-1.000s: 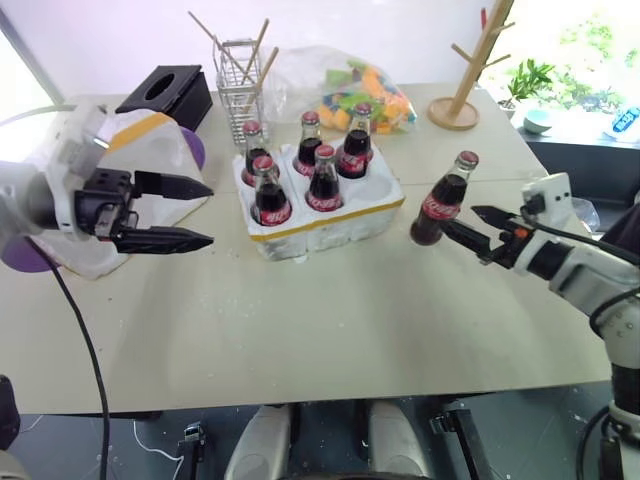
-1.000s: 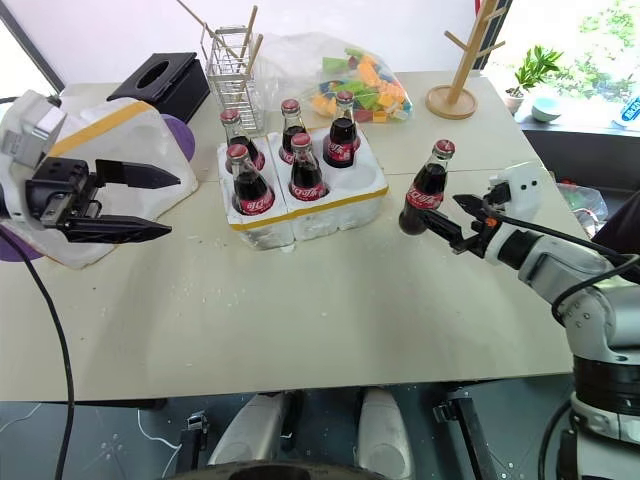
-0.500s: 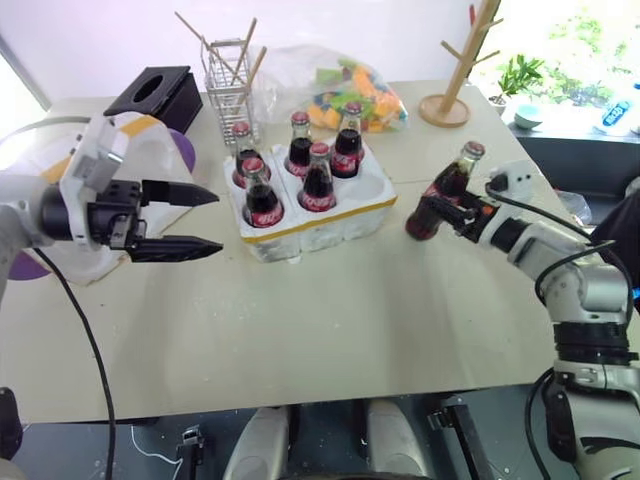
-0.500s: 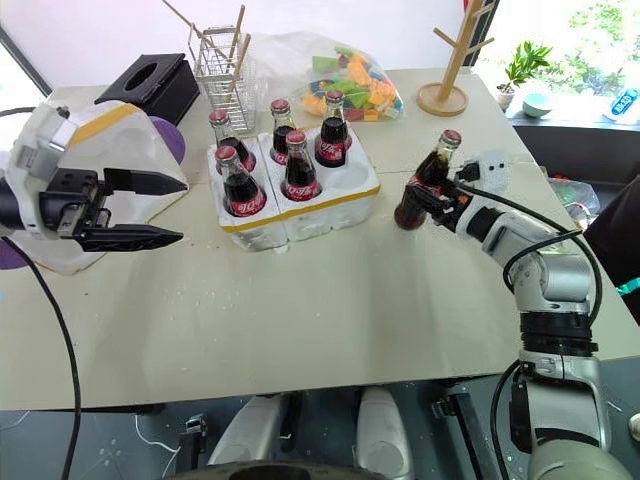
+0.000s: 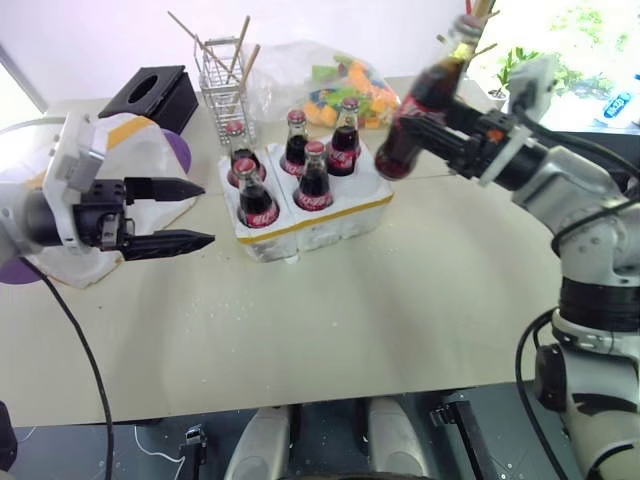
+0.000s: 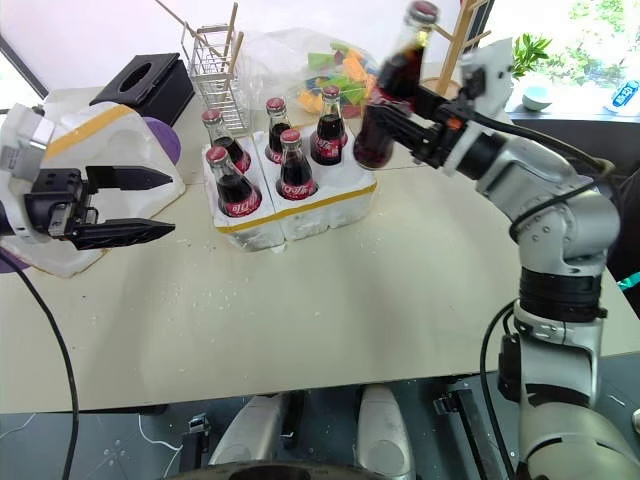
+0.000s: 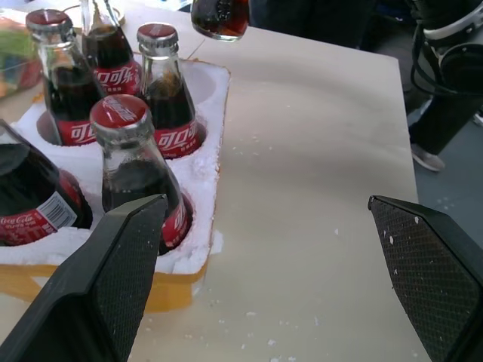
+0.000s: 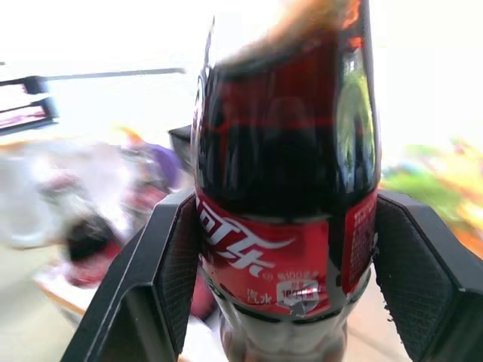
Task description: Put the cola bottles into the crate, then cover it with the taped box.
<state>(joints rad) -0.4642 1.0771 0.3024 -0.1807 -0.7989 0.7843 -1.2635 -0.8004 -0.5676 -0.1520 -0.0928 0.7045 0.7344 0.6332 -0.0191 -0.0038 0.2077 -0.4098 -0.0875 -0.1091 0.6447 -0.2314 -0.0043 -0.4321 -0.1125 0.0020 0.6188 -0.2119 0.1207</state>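
Right eye view: right gripper clamps the sixth small glass cola bottle with red cap and red label round its lower body, lifted and tilted above the low white styrofoam crate with yellow tape band, where five bottles stand and the near-right well looks free. Glass is smooth, rigid, breakable, probably hefty when full, so a grip low on the label seems right. Left gripper hangs wide open beside the hollow white taped box; open tabletop lies in front of the crate.
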